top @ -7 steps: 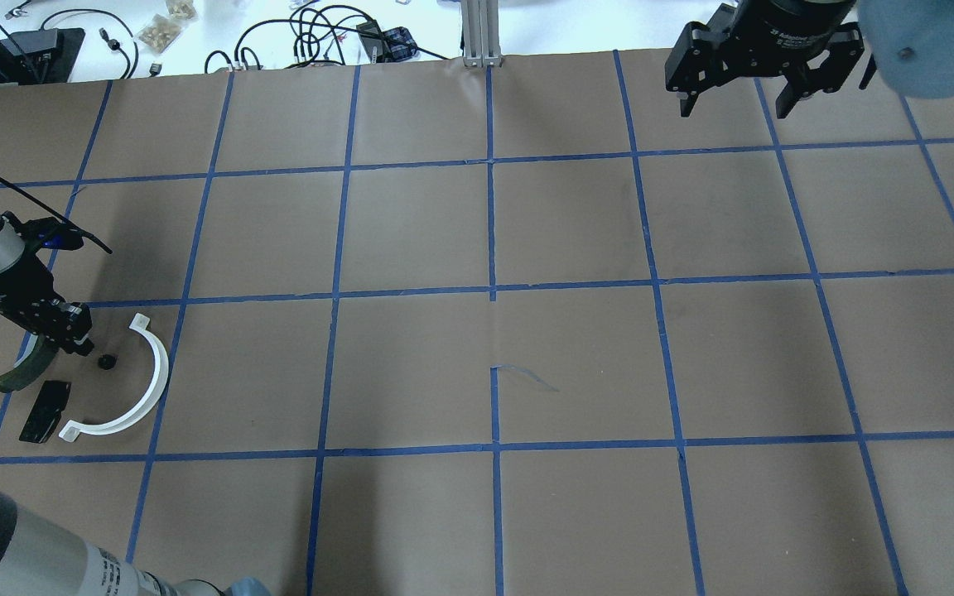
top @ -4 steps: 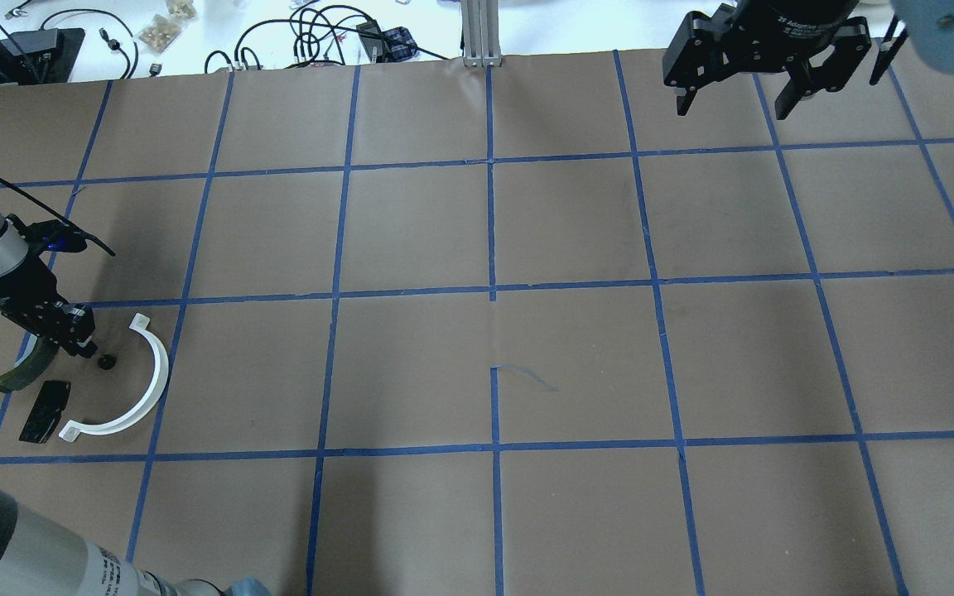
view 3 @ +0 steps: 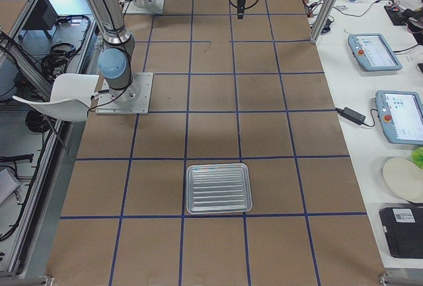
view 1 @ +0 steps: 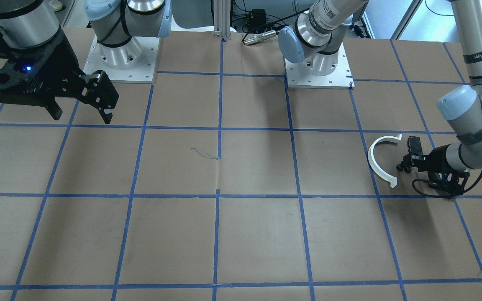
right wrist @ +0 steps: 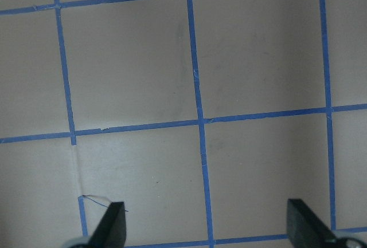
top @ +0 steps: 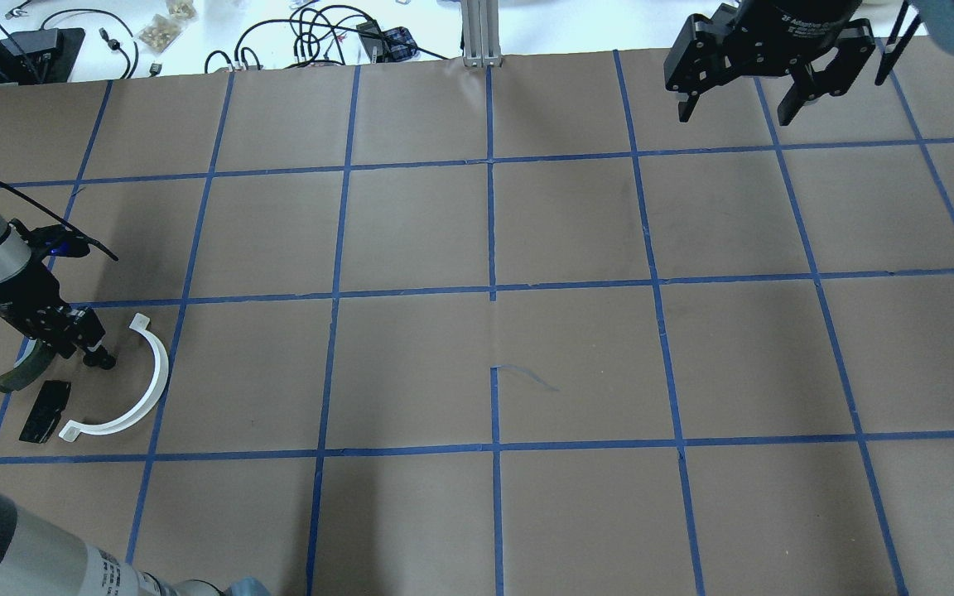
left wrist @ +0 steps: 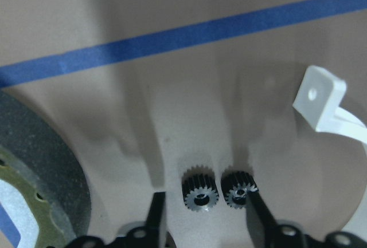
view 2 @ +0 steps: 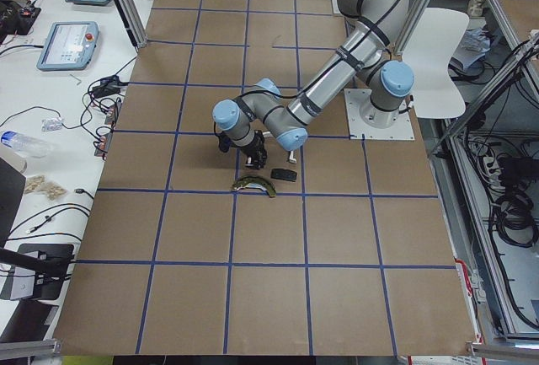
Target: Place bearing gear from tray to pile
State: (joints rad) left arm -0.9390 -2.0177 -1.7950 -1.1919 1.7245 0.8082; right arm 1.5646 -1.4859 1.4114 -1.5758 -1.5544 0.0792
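The small black toothed bearing gear (left wrist: pixel 199 191), which shows in the left wrist view as one of two little cogged wheels side by side, lies on the brown paper table with blue tape grid (top: pixel 411 232), inside the pile: just beside the white plastic half-ring arc (top: pixel 162 372), near the dark olive curved shoe-like piece (top: pixel 26 371) and the small black rectangular pad (top: pixel 45 410). It is well apart from the ridged silver metal tray (view 3: pixel 218 188) at the other end of the table. The left gripper (top: pixel 89 352) sits low over the gear with its fingers spread. One finger touches the right-hand wheel and the other stands clear of the left one, so nothing is clamped. This reads as the close of the placing step, the gear set down and let go. The next move calls for a straight lift away, taking care that the touching finger does not drag or roll that wheel. The right gripper (top: pixel 734 108) hovers high over the far side, fingers wide apart and holding nothing.
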